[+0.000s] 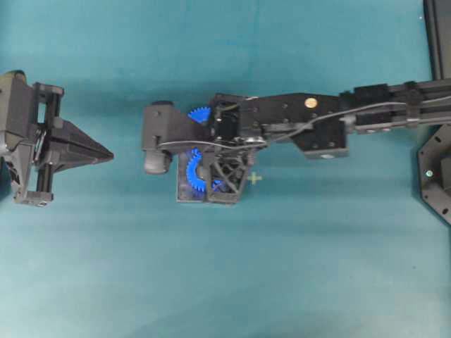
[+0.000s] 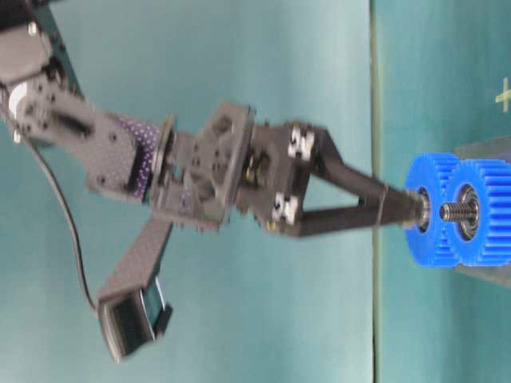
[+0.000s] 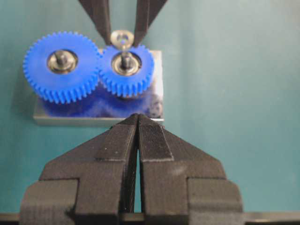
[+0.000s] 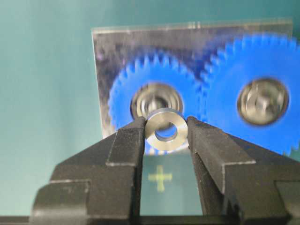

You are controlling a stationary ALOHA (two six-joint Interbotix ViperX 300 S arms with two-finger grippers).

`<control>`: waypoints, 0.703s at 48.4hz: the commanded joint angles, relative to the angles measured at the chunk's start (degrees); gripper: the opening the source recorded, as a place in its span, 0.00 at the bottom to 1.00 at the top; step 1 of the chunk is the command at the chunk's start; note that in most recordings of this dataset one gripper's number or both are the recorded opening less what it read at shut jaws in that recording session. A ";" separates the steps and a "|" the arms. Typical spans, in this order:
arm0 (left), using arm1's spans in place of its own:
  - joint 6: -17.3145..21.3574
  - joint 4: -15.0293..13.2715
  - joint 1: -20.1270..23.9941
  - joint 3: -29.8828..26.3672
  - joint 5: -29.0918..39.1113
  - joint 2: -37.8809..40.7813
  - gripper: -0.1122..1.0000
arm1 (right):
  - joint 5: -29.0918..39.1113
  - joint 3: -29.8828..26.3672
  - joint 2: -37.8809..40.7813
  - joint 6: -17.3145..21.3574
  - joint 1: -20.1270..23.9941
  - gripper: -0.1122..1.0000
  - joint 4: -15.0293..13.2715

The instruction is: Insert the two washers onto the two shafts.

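My right claw (image 4: 165, 131): clamped on the washer (image 4: 165, 129), one finger (image 4: 129, 140) pressing each side of its rim, the hole facing the camera.
Washer: a plain silver ring held between my fingertips, hanging over the smaller blue gear (image 3: 126, 70); in the left wrist view it sat just above that gear's hub, beside the shaft (image 3: 125, 59), and I could not tell whether it touched.
Shaft: a short metal pin standing up from the bearing at the centre of the smaller gear; from table level its threaded end (image 2: 453, 211) showed plainly.
Larger blue gear (image 3: 61, 65): meshed with the smaller one, with its own pin and bearing.
Base plate (image 3: 157, 101): a shiny metal block carrying both gears, resting on the teal table (image 1: 317, 267).
Mark on the table: a small yellowish cross (image 1: 254, 179) just beside the plate, seen between my fingers in the right wrist view.
Writing: I could read no brand, label or lettering anywhere.
My left claw (image 1: 106, 155): pinched closed on nothing, its tips meeting, well apart from the plate and pointing at it.
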 commanded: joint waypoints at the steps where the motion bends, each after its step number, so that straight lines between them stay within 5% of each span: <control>1: -0.09 0.09 -0.09 -0.70 -0.53 -0.09 0.10 | 0.26 -1.76 -0.62 -0.79 0.00 0.40 -0.09; 34: -0.09 0.09 -0.09 -0.53 -0.53 -0.18 0.10 | 0.79 -1.49 0.70 -0.79 0.09 0.40 0.00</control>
